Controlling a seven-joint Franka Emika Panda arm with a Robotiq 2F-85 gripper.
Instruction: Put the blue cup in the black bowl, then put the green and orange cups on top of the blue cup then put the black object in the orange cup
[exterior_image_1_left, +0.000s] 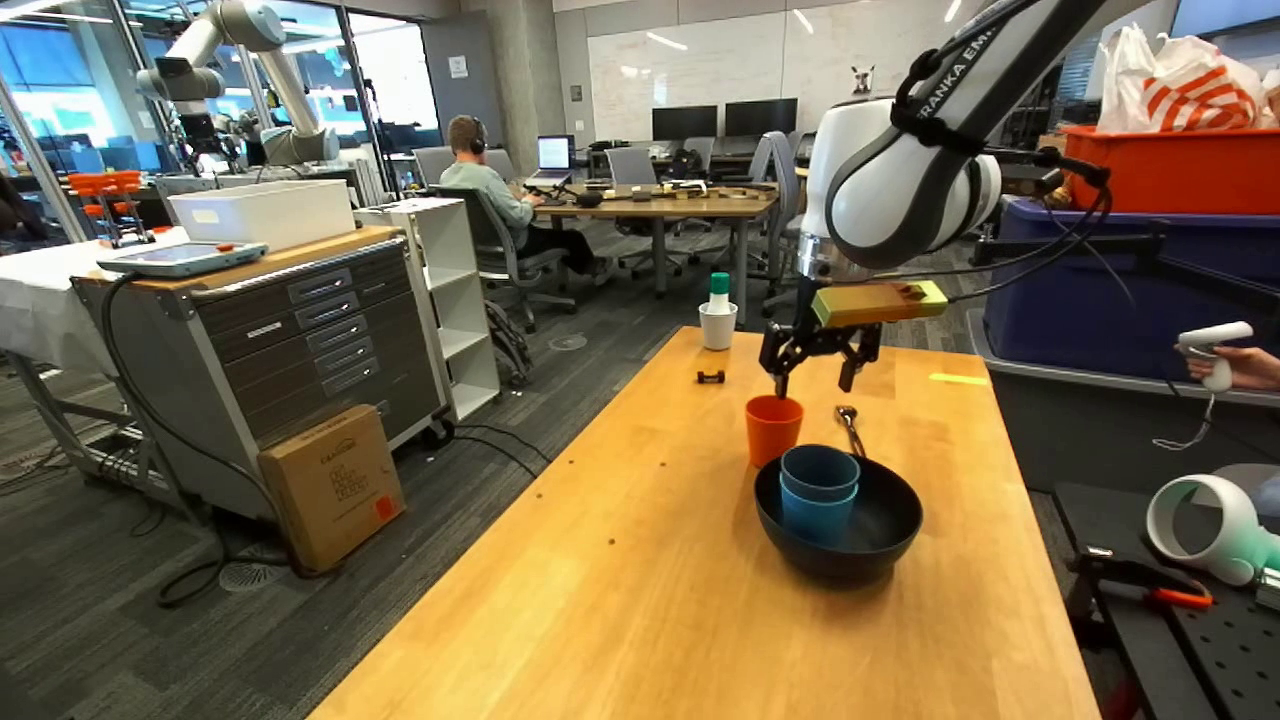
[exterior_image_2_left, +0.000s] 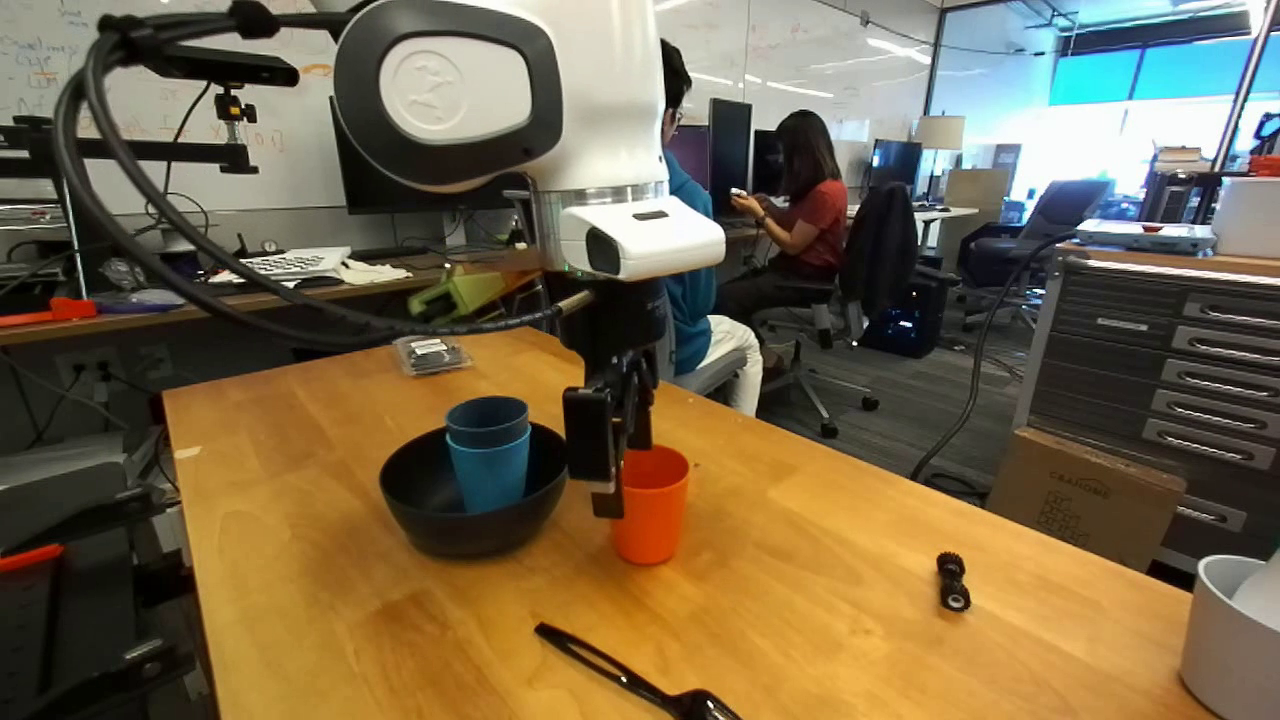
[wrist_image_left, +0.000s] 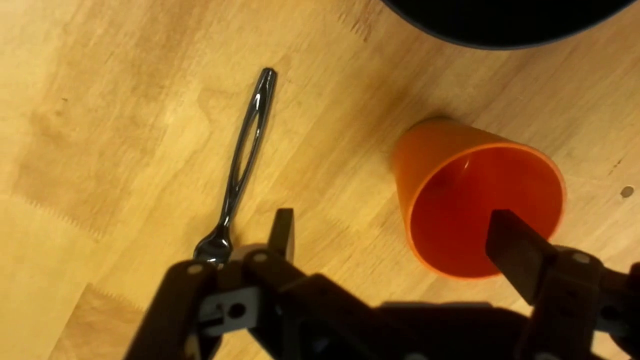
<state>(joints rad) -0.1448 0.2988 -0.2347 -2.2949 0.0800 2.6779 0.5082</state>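
Currently, your jaws gape near one orange cup (exterior_image_2_left: 652, 530), one utensil (wrist_image_left: 234, 191). One bowl (exterior_image_2_left: 475, 538) holds one teal-green cup (exterior_image_2_left: 488, 426) inside one blue cup (exterior_image_2_left: 491, 478).

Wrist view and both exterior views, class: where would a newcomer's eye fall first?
Probably on the bright orange cup, upright on the wooden table beside the black bowl. Next comes the dark teal cup nested in the light blue cup, inside that bowl. Above hangs the white arm, its open end effector close to the orange cup.
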